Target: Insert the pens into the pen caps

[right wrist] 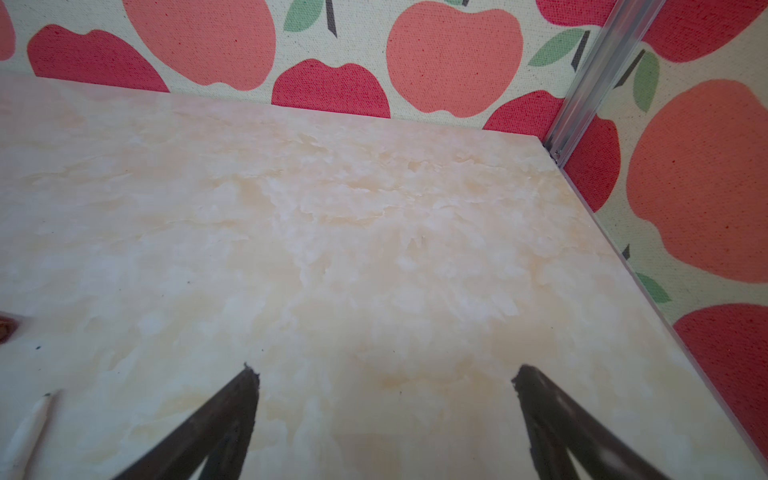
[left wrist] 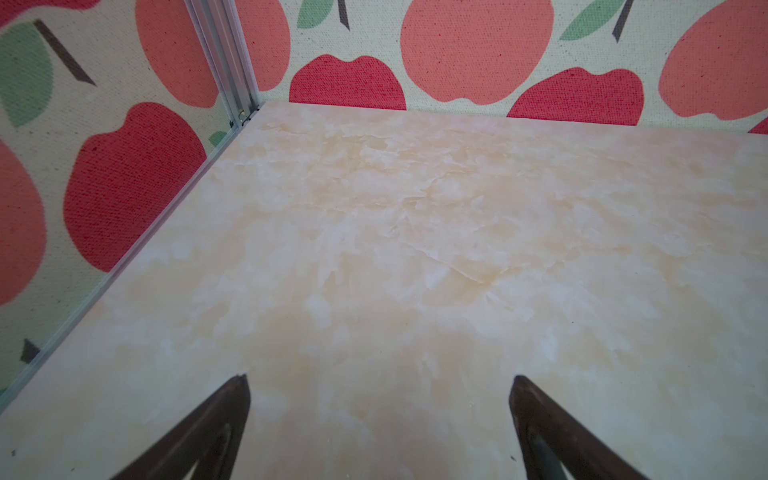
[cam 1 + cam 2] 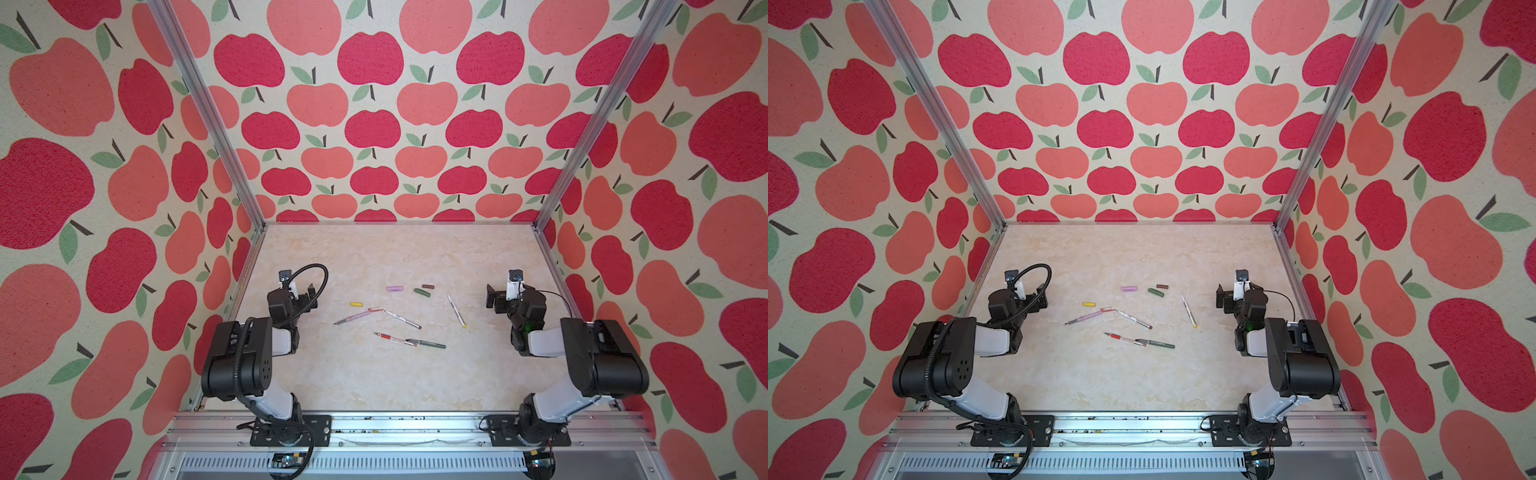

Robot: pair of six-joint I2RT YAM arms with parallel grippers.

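Fingers (image 2: 216, 424) of the left gripper (image 3: 312, 296) and right gripper (image 3: 490, 296) stand wide and empty, aimed at bare table (image 3: 374, 382). All pens (image 3: 395, 339) and caps (image 3: 395, 289) lie loose between the two grippers. Closest to the right gripper is the white-and-yellow pen (image 3: 456, 311), inward of its fingers, long axis running far-to-near; its likely match, the yellow cap (image 3: 356, 304), sits nearer the left gripper

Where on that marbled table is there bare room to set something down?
Bare: the far strip between back wall and lilac cap, and the wide near stretch from dark green pen to front rail. Crowded: the middle, between left pincer and right pincer, where the other pens and caps lie.
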